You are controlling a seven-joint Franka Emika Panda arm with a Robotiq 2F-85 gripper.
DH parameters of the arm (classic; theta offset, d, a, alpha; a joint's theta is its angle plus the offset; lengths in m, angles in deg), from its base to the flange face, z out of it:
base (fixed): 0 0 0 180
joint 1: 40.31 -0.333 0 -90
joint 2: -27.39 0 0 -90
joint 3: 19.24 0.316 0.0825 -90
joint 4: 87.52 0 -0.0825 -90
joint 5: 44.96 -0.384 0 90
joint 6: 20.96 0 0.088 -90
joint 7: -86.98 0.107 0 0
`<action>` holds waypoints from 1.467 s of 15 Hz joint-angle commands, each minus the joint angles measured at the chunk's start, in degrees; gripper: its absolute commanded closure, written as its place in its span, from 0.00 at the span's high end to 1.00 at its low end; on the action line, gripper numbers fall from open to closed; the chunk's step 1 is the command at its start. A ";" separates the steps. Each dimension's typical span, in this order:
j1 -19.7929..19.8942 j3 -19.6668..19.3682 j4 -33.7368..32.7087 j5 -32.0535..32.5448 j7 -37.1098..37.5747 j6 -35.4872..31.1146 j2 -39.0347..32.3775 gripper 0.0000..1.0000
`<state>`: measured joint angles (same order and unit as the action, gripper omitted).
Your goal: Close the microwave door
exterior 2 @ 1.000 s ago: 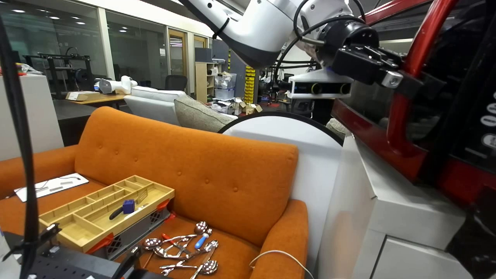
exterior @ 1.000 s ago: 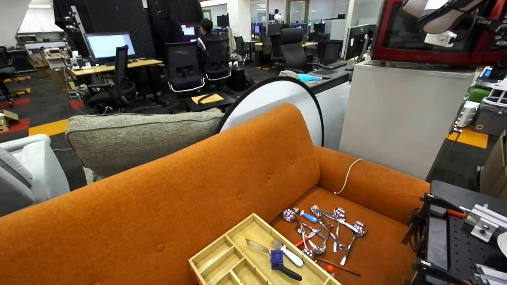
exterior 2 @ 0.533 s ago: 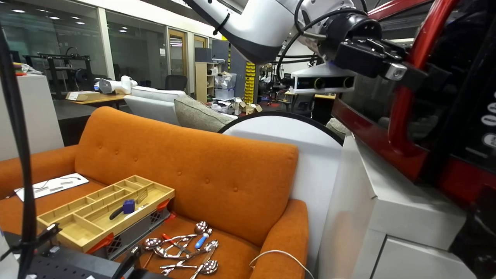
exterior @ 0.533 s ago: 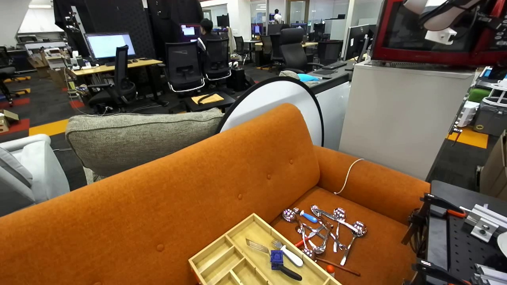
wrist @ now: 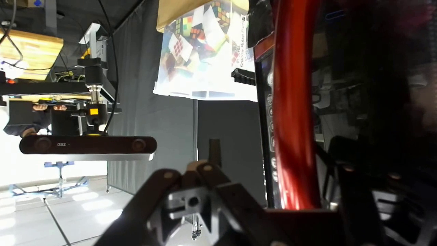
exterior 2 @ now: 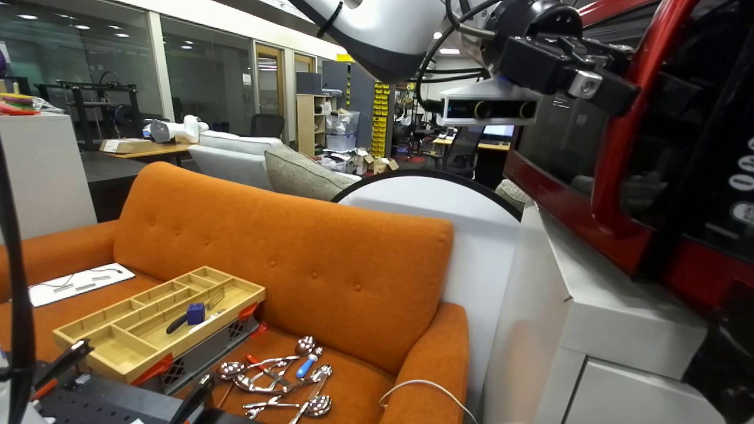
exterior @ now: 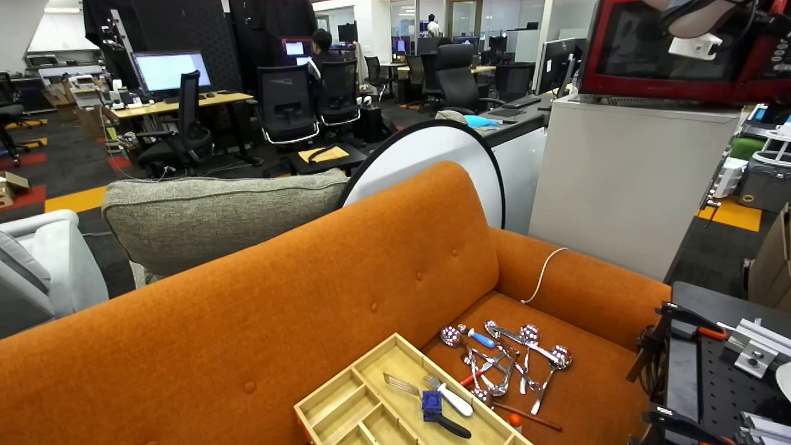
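Note:
The red microwave [exterior: 763,86] stands on a white cabinet and shows in both exterior views. Its door [exterior 2: 565,191], with dark glass, looks about flush with the control panel; I cannot tell whether it is fully shut. The red door handle [exterior 2: 605,188] runs vertically and also shows in the wrist view [wrist: 295,102]. My gripper [exterior 2: 633,76] is at the upper part of the handle; its near finger ends at the handle's left edge. In the wrist view the gripper's fingers [wrist: 278,150] are apart, with the handle between them and nothing clamped. In an exterior view the gripper is mostly cut off.
The white cabinet [exterior 2: 530,330] carries the microwave. An orange sofa [exterior 2: 283,229] holds a wooden tray [exterior 2: 135,353] and several metal scoops [exterior 2: 271,383]. A white round panel [exterior 2: 436,200] stands behind the sofa. A black board with clamps [exterior: 729,364] is beside it.
The arm and gripper have risen. The near finger, which lay across the handle, has drawn back to the handle's left edge. The door shows at most a very slight shift.

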<state>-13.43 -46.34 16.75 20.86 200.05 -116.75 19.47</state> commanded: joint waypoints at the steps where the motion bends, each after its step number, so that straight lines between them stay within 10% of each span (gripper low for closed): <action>1: 0.30 0.35 -0.25 -0.08 -0.08 0.13 -0.15 0.63; 12: 0.29 0.35 -0.23 -0.08 -0.08 0.11 -0.15 0.63; 13: 0.29 0.35 -0.23 -0.08 -0.08 0.11 -0.15 0.88; 22: -0.57 2.12 0.00 0.24 -2.75 -4.10 -0.47 1.00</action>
<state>-14.59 -44.54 17.60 20.85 199.03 -116.48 19.44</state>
